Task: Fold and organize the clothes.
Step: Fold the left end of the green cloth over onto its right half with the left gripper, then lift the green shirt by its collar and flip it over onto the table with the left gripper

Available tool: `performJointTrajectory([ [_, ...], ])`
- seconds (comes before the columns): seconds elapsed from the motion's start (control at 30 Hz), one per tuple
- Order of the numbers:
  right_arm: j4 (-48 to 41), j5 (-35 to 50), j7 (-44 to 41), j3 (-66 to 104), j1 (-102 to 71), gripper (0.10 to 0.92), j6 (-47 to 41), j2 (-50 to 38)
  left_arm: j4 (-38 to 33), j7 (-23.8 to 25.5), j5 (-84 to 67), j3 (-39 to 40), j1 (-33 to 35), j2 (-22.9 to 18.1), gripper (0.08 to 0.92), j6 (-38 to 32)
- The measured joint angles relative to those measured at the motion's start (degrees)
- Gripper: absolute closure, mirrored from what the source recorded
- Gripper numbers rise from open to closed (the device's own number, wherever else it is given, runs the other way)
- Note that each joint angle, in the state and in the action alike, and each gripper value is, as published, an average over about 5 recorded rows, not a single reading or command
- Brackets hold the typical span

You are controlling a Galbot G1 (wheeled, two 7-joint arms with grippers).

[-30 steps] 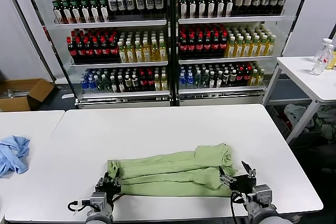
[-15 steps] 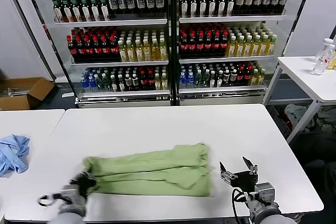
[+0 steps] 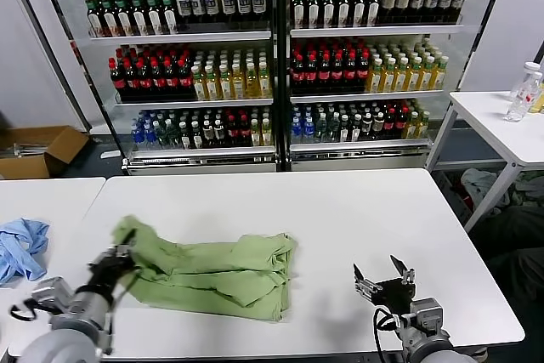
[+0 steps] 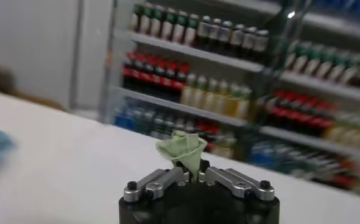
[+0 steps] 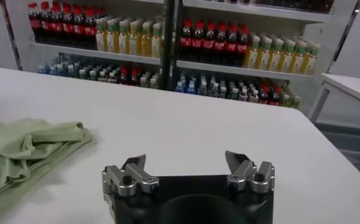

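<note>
The clothes, one light green shirt (image 3: pixel 212 269), lie bunched in long folds on the left half of the white table (image 3: pixel 357 210). My left gripper (image 3: pixel 119 263) is shut on the shirt's left end and holds it raised off the table. In the left wrist view a green tuft of the shirt (image 4: pixel 183 149) sticks up from between the shut fingers of that gripper (image 4: pixel 193 175). My right gripper (image 3: pixel 380 278) stands open and empty near the table's front edge, well right of the shirt. The right wrist view shows the gripper (image 5: pixel 189 165) with wide jaws and the shirt (image 5: pixel 27 149) off to one side.
A light blue garment (image 3: pixel 21 248) lies on the neighbouring table at the left. Glass-door coolers full of bottles (image 3: pixel 272 57) stand behind. A side table (image 3: pixel 501 125) with bottles is at the far right, and a cardboard box (image 3: pixel 38 150) sits on the floor at left.
My left gripper closed on the shirt's left end and dragged it left and up. The whole shirt slid left, away from the right gripper, which stayed put and open.
</note>
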Motion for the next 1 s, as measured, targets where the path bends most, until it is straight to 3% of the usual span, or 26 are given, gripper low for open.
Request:
performJointTrajectory([
  [0.2,0.17,-0.17,-0.22,0.02,-0.08,0.203,0.38,0.08,-0.73,0.33,-4.68,8.68,-1.86,-5.15,0.881,-0.28],
  [0.4,0.15,-0.1,-0.5,0.03,0.22,0.203,0.68,-0.45,2.86,0.75,-0.97,16.72,-4.66,-8.78,0.855,-0.56],
  [0.67,-0.37,0.22,-0.58,0.1,0.88,0.203,0.9,-1.16,7.53,3.28,13.82,23.71,-7.21,-10.74,0.634,-2.53],
  [1.0,-1.4,0.04,-0.9,-0.45,1.75,0.203,1.38,-1.05,4.21,6.08,24.29,23.82,-5.66,-10.0,0.348,-4.62],
])
